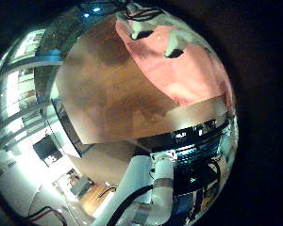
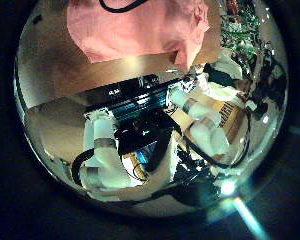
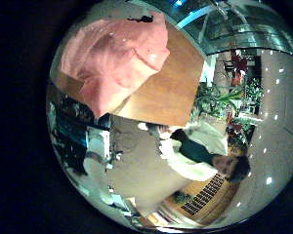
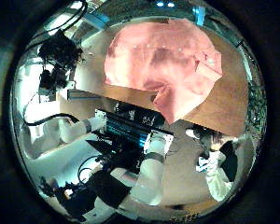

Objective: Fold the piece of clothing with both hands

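A pink piece of clothing [image 4: 163, 61] lies spread on a wooden table [image 4: 224, 103], seen from well above in the right thumb side palm view. One part of it reaches the table's edge. It also shows in the right little finger side palm view [image 3: 112, 58], in the left thumb side palm view [image 2: 140, 30] and in the left little finger side palm view [image 1: 184, 66]. My left hand's white fingertips [image 1: 141, 28] hang relaxed above the cloth and hold nothing.
Bare wood [image 1: 113, 94] lies beside the clothing. The table's edge [image 3: 171, 93] runs close to the cloth. Dark equipment [image 2: 140, 95] and white arm parts [image 4: 145, 168] stand below the table's edge.
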Available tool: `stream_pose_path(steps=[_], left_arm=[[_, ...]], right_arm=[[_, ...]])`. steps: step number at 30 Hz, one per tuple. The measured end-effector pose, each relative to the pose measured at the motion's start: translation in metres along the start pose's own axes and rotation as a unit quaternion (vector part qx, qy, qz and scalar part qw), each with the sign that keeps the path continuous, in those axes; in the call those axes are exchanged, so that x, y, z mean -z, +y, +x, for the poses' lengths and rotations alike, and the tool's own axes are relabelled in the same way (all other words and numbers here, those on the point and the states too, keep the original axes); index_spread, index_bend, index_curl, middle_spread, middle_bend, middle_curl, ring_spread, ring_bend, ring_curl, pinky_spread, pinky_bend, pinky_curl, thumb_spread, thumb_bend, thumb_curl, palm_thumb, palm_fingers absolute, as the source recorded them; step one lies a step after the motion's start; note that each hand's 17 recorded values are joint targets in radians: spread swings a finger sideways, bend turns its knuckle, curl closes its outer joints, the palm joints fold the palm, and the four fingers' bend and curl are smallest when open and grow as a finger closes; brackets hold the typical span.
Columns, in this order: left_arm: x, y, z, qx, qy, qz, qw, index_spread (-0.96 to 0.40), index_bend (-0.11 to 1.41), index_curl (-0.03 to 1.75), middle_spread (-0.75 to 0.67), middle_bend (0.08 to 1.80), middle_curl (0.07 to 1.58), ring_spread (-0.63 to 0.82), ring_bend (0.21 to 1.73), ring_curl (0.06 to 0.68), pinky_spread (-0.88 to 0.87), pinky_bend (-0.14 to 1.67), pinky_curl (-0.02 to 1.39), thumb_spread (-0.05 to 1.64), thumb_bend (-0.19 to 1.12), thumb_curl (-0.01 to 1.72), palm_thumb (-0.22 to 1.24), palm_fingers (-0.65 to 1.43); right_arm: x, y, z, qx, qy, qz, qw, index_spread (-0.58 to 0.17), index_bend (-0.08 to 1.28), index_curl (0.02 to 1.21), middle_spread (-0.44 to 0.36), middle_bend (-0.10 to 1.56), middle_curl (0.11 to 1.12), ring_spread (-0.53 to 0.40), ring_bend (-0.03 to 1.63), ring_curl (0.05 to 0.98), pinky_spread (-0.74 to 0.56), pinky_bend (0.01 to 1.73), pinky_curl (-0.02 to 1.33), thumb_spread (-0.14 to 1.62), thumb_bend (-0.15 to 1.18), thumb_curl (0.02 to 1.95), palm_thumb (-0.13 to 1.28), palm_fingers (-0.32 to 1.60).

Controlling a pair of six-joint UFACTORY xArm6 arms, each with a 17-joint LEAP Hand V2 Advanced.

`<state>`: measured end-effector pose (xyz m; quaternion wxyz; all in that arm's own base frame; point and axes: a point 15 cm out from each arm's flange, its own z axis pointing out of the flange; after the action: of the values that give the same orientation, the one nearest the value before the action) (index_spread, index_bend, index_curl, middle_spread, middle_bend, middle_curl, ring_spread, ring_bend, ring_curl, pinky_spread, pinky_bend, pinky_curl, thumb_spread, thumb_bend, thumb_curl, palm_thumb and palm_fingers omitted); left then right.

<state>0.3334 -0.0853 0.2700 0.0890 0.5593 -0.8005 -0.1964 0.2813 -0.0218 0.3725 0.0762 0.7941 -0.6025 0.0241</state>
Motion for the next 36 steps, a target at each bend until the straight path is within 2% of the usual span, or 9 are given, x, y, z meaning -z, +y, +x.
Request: stream_pose_path(steps=[6,10,13,17,24,27,30,34,36], left_arm=[[-0.03,-0.028,0.006,-0.04,-0.015,0.007,0.9991,0.03,0.13,0.29,0.3,0.19,0.33,0.45,0.7,0.217,0.47,0.43,0.36,1.04,-0.03,0.26,0.07,0.03],[-0.067,-0.039,0.005,-0.059,-0.024,-0.001,0.9979,0.03,0.12,0.26,0.33,0.19,0.33,0.45,0.72,0.222,0.47,0.46,0.36,0.99,-0.03,0.28,0.08,-0.02],[-0.089,-0.049,0.0,-0.068,-0.041,0.009,0.9968,0.03,0.11,0.25,0.33,0.2,0.33,0.46,0.73,0.224,0.47,0.48,0.36,0.96,-0.03,0.28,0.08,-0.03],[-0.113,-0.054,-0.006,-0.071,-0.054,0.018,0.9958,0.03,0.12,0.23,0.34,0.19,0.34,0.46,0.73,0.224,0.47,0.49,0.36,0.94,-0.03,0.29,0.09,-0.04],[-0.129,-0.063,-0.007,-0.066,-0.053,0.027,0.996,0.04,0.14,0.22,0.35,0.2,0.34,0.46,0.71,0.22,0.46,0.48,0.35,0.92,-0.03,0.3,0.1,-0.03],[-0.133,-0.065,-0.007,-0.064,-0.054,0.021,0.9963,0.06,0.18,0.24,0.29,0.25,0.36,0.45,0.7,0.212,0.46,0.44,0.33,0.93,-0.02,0.3,0.12,0.05],[-0.132,-0.066,-0.006,-0.06,-0.054,0.02,0.9965,0.05,0.2,0.27,0.16,0.36,0.39,0.36,0.67,0.197,0.42,0.35,0.3,0.97,0.0,0.32,0.22,0.2],[-0.128,-0.066,-0.008,-0.054,-0.06,0.014,0.9966,-0.02,0.26,0.32,0.0,0.57,0.48,0.11,0.7,0.205,0.28,0.24,0.28,1.02,0.02,0.33,0.36,0.42],[-0.125,-0.066,-0.011,-0.051,-0.069,0.01,0.9963,-0.09,0.27,0.34,-0.09,0.7,0.53,-0.07,0.82,0.228,0.11,0.28,0.27,1.04,0.03,0.34,0.43,0.72]], right_arm=[[-0.006,0.005,0.002,-0.018,-0.018,-0.01,1.0,-0.37,0.15,0.27,-0.017,0.29,0.35,0.078,0.72,0.196,0.38,0.71,0.16,1.01,-0.02,0.27,0.03,0.22],[-0.007,0.006,0.011,-0.033,-0.02,-0.012,0.999,-0.372,0.15,0.27,-0.017,0.3,0.36,0.076,0.73,0.198,0.38,0.71,0.16,1.02,-0.02,0.27,0.04,0.22],[-0.008,0.006,0.012,-0.035,-0.02,-0.014,0.999,-0.373,0.15,0.27,-0.018,0.3,0.36,0.071,0.74,0.201,0.38,0.71,0.16,1.02,-0.02,0.27,0.05,0.23],[-0.008,0.005,0.012,-0.035,-0.02,-0.013,0.999,-0.374,0.16,0.27,-0.018,0.31,0.36,0.073,0.74,0.199,0.39,0.72,0.16,1.02,-0.02,0.27,0.05,0.22],[-0.011,0.003,0.013,-0.036,-0.022,-0.019,0.999,-0.375,0.16,0.27,-0.018,0.31,0.36,0.063,0.74,0.198,0.38,0.71,0.16,1.02,-0.03,0.27,0.05,0.22],[-0.011,0.003,0.012,-0.035,-0.022,-0.02,0.999,-0.374,0.16,0.27,-0.018,0.31,0.36,0.064,0.75,0.199,0.39,0.72,0.16,1.02,-0.03,0.27,0.05,0.23],[-0.01,0.003,0.013,-0.034,-0.022,-0.02,0.999,-0.374,0.16,0.27,-0.023,0.31,0.36,0.067,0.73,0.197,0.39,0.72,0.16,1.02,-0.03,0.27,0.05,0.22],[-0.009,0.003,0.013,-0.035,-0.021,-0.017,0.999,-0.374,0.16,0.27,-0.026,0.32,0.36,0.066,0.74,0.195,0.39,0.72,0.16,1.02,-0.03,0.27,0.05,0.23],[-0.008,0.004,0.013,-0.035,-0.021,-0.016,0.999,-0.374,0.16,0.27,-0.026,0.32,0.36,0.066,0.74,0.195,0.39,0.72,0.16,1.02,-0.03,0.27,0.05,0.22]])
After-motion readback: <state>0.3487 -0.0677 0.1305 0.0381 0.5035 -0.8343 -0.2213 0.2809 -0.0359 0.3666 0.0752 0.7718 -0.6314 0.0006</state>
